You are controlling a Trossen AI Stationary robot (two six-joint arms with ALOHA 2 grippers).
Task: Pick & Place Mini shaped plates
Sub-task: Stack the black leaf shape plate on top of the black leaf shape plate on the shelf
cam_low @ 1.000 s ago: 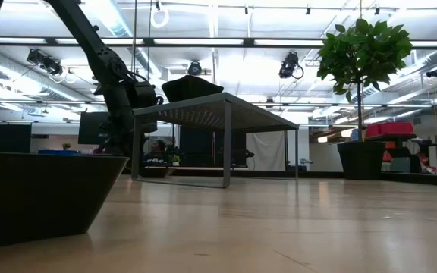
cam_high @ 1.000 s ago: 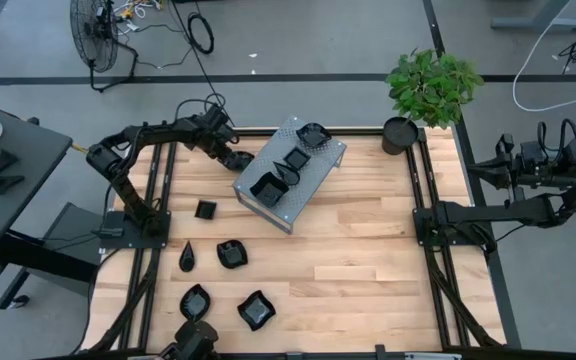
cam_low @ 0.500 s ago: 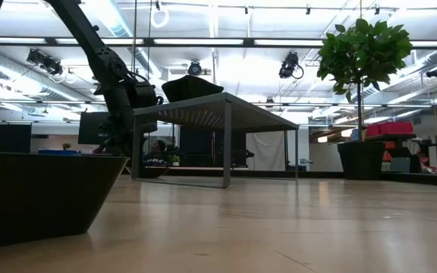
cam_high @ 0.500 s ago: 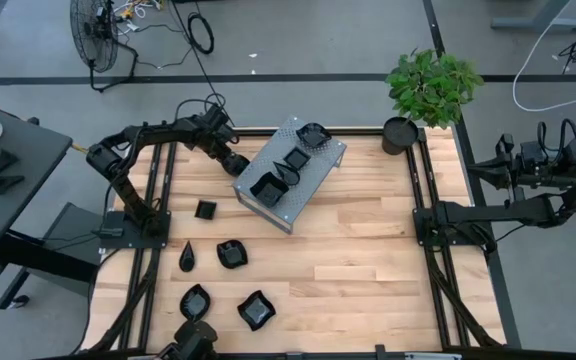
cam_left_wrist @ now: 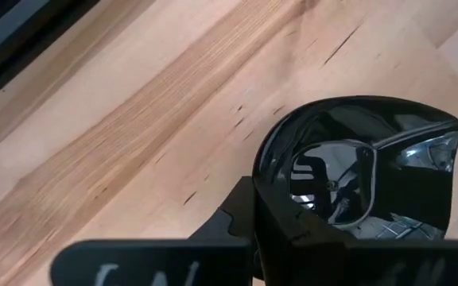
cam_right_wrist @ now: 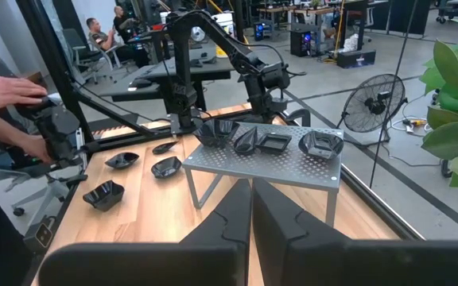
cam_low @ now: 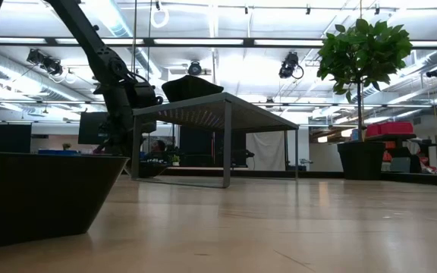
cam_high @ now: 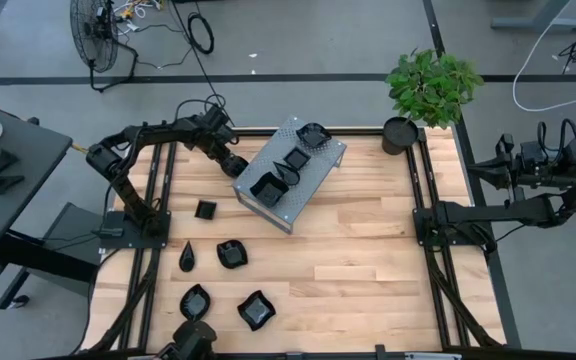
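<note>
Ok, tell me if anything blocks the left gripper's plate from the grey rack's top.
Nothing visible stands between them. The left gripper, shut on a plate, is beside the rack; other plates already crowd its top.

The room is bright. In the low view, long ceiling lights (cam_low: pixel 226 42) shine white and wash out the space behind, so the plant (cam_low: pixel 363 57) and the near dish (cam_low: pixel 40 193) look like dark shapes. The near dish is blurry. From above, the wooden worktop (cam_high: pixel 368 250) is evenly lit with soft, small shadows. In the left wrist view, a shiny black dish (cam_left_wrist: pixel 364 175) shows white glare spots.
</note>
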